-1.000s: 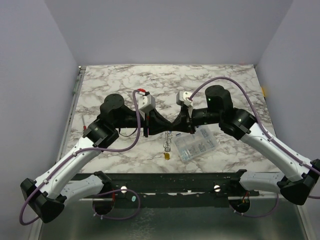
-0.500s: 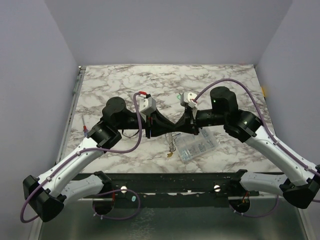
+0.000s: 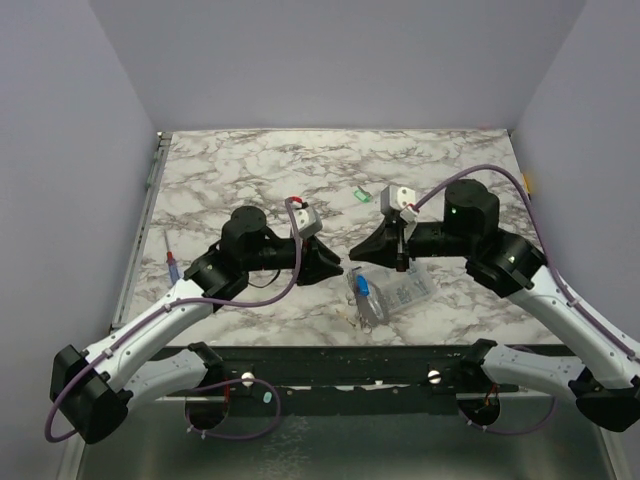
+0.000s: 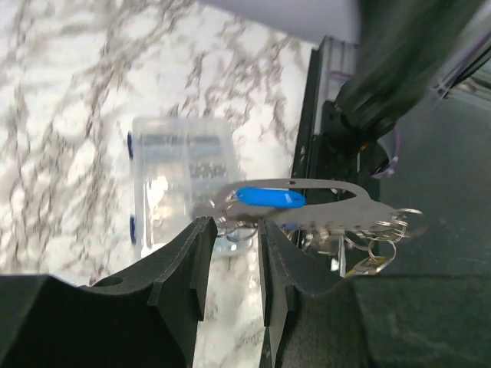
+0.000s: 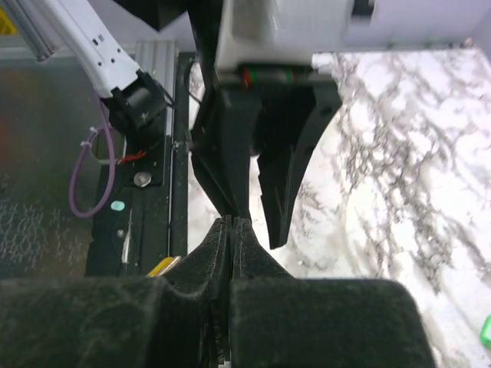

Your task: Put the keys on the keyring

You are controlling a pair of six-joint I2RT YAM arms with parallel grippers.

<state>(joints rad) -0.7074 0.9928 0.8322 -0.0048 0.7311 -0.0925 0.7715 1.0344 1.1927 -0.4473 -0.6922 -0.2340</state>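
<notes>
My right gripper (image 3: pixel 353 256) is shut, and the thin silvery keyring (image 4: pixel 330 211) hangs below it over the clear box. The blue key (image 3: pixel 363 287) hangs on the ring and also shows in the left wrist view (image 4: pixel 268 198). A yellow key (image 4: pixel 367 265) dangles at the ring's lower end; a bit of it shows in the right wrist view (image 5: pixel 163 265). The green key (image 3: pixel 361 196) lies alone on the marble behind the grippers. My left gripper (image 3: pixel 334 268) is open and empty, just left of the ring, with its jaws (image 4: pixel 234 226) pointing at it.
The clear compartment box (image 3: pixel 400 295) of small parts lies under the ring near the table's front edge. A slim red-and-blue stick (image 3: pixel 172 265) lies at the left edge. The black rail (image 3: pixel 330 365) runs along the front.
The two grippers, joined at the ring before, have drawn apart. My left gripper has let go and moved down. The blue key now shows on the ring.
</notes>
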